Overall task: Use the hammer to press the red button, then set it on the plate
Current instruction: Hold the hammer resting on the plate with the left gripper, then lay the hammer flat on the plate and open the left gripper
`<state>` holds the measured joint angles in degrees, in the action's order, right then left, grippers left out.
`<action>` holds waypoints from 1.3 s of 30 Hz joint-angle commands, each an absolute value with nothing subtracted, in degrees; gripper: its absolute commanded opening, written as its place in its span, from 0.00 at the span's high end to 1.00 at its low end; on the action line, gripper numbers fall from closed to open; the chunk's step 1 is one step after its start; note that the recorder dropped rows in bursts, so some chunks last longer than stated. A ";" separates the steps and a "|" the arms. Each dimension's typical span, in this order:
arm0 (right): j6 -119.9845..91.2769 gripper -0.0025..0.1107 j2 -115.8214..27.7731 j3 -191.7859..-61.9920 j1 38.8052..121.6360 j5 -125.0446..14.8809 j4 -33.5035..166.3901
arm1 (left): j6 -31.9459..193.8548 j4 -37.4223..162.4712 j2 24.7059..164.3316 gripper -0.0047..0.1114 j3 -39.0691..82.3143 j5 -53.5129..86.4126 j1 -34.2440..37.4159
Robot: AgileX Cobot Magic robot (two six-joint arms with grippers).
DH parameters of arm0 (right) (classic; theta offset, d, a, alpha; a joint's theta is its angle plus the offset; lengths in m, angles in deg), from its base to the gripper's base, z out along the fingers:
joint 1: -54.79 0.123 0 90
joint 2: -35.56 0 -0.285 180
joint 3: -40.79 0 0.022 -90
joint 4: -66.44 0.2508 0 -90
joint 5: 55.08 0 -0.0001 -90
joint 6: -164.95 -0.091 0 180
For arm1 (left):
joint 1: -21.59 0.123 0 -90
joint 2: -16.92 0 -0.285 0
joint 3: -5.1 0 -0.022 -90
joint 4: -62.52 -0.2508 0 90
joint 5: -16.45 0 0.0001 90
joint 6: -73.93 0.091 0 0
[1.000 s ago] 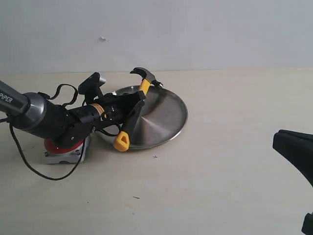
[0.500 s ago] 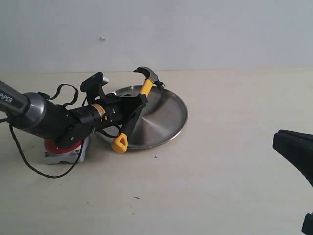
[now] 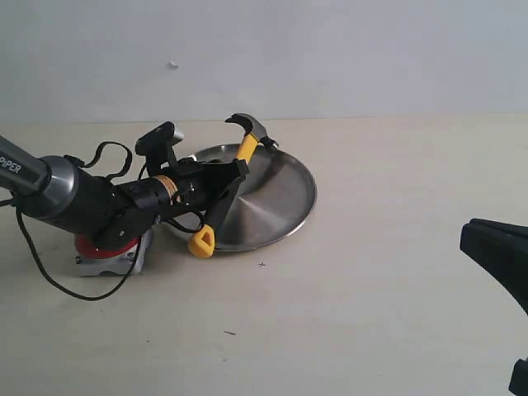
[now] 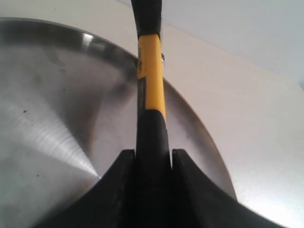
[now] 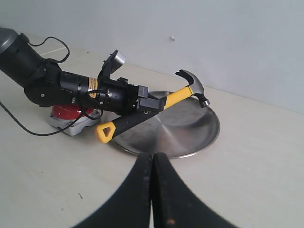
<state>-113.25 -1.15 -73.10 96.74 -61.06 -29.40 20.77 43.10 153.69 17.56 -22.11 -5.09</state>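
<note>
Slightly lower now goes the hammer's (image 3: 244,148) yellow looped end, and the head has crept a touch to the right. My left gripper (image 3: 227,183) is clamped part-way closed on the black handle, fingers (image 4: 194,190) either side of it. Long axis runs slanted: dark head up high over the plate's (image 3: 280,198) far rim, loop down by its near-left rim; touching or not, I cannot tell. So the hammer is held tilted over the plate's left part, not yet laid in it. Red button (image 3: 103,247) sits left of the plate, half hidden under my left arm. My right gripper (image 5: 152,159) is closed tight, empty, well apart toward the desk's near right.
</note>
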 commanded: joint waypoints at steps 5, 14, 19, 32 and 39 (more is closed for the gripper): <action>-113.13 0.98 -0.88 -72.92 96.77 -61.18 -29.65 | 21.30 42.82 152.42 0.96 16.71 -25.25 -5.32; -113.13 0.98 -0.88 -72.92 96.77 -61.18 -29.65 | 21.30 42.19 152.42 0.88 16.71 -23.74 -5.32; -113.13 0.98 -0.88 -72.92 96.77 -61.18 -29.45 | 21.30 42.19 152.42 0.77 16.71 -23.25 -5.32; -113.13 0.98 -0.88 -72.92 96.77 -61.18 -29.57 | 21.30 42.19 152.42 0.59 16.71 -23.25 -5.32; -113.25 0.98 -0.88 -72.92 96.77 -61.18 -29.58 | 21.67 41.96 151.14 0.60 16.71 -32.02 -5.32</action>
<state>-113.25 -1.15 -73.10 96.74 -61.06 -29.40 21.22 41.79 152.75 16.99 -28.00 -5.09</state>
